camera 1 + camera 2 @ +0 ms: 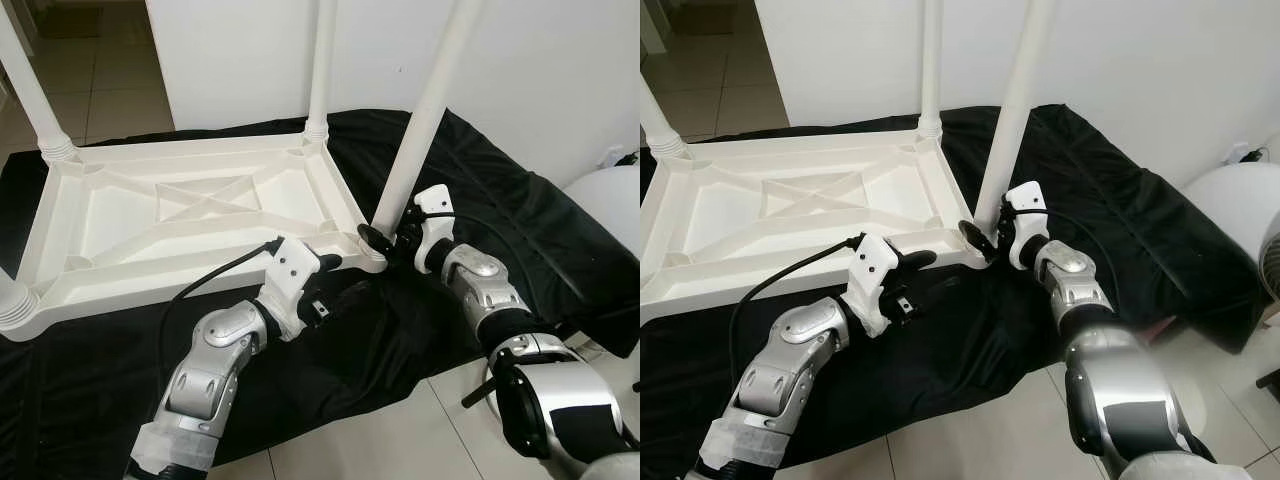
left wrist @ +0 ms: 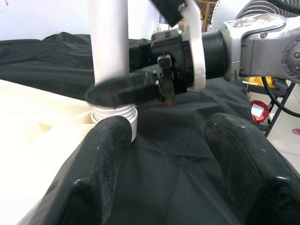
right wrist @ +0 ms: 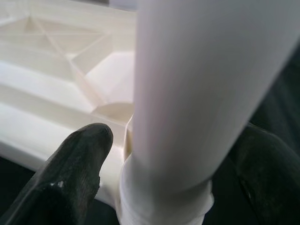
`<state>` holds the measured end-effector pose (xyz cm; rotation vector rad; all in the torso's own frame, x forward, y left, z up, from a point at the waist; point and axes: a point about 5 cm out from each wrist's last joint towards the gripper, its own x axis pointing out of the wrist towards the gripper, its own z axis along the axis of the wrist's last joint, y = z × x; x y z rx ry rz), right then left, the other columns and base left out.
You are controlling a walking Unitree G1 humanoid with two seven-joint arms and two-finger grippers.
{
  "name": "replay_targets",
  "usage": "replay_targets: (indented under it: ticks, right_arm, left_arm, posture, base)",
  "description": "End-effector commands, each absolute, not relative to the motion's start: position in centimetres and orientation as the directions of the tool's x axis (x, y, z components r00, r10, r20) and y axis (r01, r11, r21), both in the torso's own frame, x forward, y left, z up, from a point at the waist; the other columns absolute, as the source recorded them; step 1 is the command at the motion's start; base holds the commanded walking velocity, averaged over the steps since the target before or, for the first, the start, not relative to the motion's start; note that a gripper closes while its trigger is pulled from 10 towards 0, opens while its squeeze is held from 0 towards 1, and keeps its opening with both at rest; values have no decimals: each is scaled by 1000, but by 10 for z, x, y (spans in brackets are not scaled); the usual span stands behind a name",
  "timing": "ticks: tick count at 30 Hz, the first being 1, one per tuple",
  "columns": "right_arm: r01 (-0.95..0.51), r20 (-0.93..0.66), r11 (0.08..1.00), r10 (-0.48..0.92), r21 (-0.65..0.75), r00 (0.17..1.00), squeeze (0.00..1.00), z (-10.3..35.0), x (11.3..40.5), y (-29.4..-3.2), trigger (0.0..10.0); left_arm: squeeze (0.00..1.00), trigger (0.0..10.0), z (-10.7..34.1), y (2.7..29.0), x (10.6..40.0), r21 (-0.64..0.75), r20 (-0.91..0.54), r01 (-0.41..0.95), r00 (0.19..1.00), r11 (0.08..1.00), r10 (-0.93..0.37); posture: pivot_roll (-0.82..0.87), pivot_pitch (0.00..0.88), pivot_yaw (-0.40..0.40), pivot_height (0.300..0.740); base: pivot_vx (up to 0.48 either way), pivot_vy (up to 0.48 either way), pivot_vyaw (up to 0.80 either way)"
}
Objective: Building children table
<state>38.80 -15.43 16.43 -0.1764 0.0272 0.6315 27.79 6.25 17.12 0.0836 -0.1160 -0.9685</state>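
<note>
The right gripper (image 1: pixel 385 238) is set at the foot of a white table leg (image 1: pixel 425 115), and its two black fingers (image 3: pixel 77 168) are seen on either side of the leg, open around it just above the ribbed collar where the leg meets the corner socket. In the right wrist view the leg is flanked by one finger close on each side, with the ribbed underside of the tabletop behind it. The left gripper (image 1: pixel 325 282) is held just beside that same corner, a little nearer the robot, and its fingers (image 2: pixel 101 154) are spread apart with nothing between them but the dark cloth; in the left wrist view the ribbed base of the leg and the right gripper's finger across it are seen beyond them.

The white plastic children's table (image 1: pixel 190 215) is laid upside down on a black cloth (image 1: pixel 500 200) spread over a table. Its braced underside faces up, and legs are stood upright at its corners: one at the far right corner (image 1: pixel 322 60), one at the far left corner (image 1: pixel 35 100), and the ribbed foot of another at the near left corner (image 1: pixel 15 305). The leg between the right gripper's open fingers is at the near right corner and is tilted slightly to the right. A white wall (image 1: pixel 550 70) is seen behind the cloth, and a rounded white object (image 1: pixel 610 205) is seen at the right edge.
</note>
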Motion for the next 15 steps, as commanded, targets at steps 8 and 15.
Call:
replay_targets:
  ticks: [8,15]
  right_arm:
    - [-622,-168,769,600,-149,782,0,156,388,-149,10000]
    - [-702,-223,698,668,-142,710,0,149,385,-138,10000]
  left_arm:
    - [0,10000,178,65,283,131,82,752,641,646,-763]
    - [0,10000,179,66,283,131,77,754,640,644,-765]
  posture:
    - [1,34,-25,740]
    - [6,36,-20,740]
  base:
    - [0,0,0]
    - [0,0,0]
